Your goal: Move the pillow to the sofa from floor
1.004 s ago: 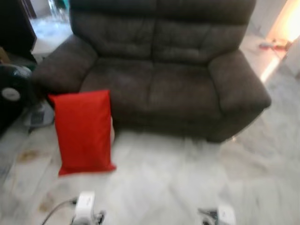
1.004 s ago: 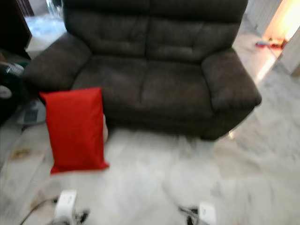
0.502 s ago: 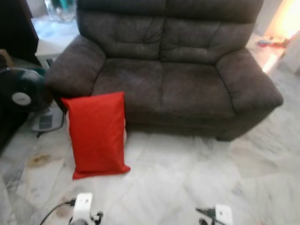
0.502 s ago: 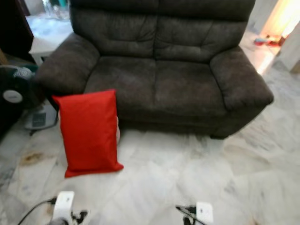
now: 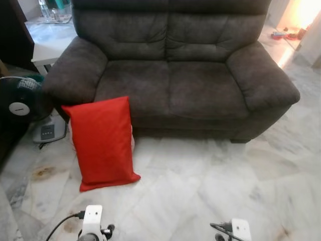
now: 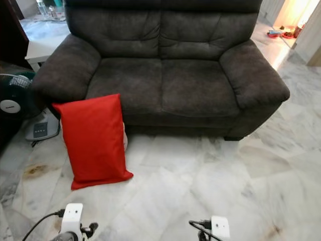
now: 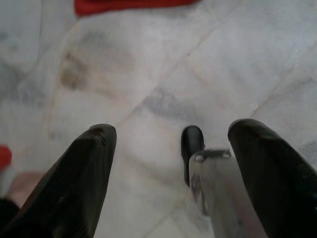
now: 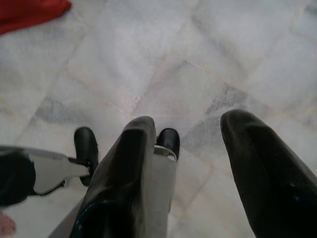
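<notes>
A red pillow (image 5: pixel 103 143) stands on end on the marble floor and leans against the front of the dark grey two-seat sofa (image 5: pixel 175 75), below its left armrest. Both arms hang low in front of me; the left arm's white wrist (image 5: pixel 92 219) and the right arm's white wrist (image 5: pixel 236 229) show at the bottom edge. In the left wrist view the left gripper (image 7: pixel 173 131) is open over bare floor, with the pillow's edge (image 7: pixel 129 5) well beyond it. The right gripper (image 8: pixel 188 121) is open too, the pillow's corner (image 8: pixel 25 12) far off.
A black floor fan (image 5: pixel 20 100) with a grey base (image 5: pixel 47 131) stands left of the sofa, beside a white low table (image 5: pixel 47 47). A brown stain (image 5: pixel 42 172) marks the floor near the pillow. A bright doorway (image 5: pixel 296 20) lies at the back right.
The camera has shifted and the picture has sharpened. The pillow still leans against the sofa, and both arms stay low.
</notes>
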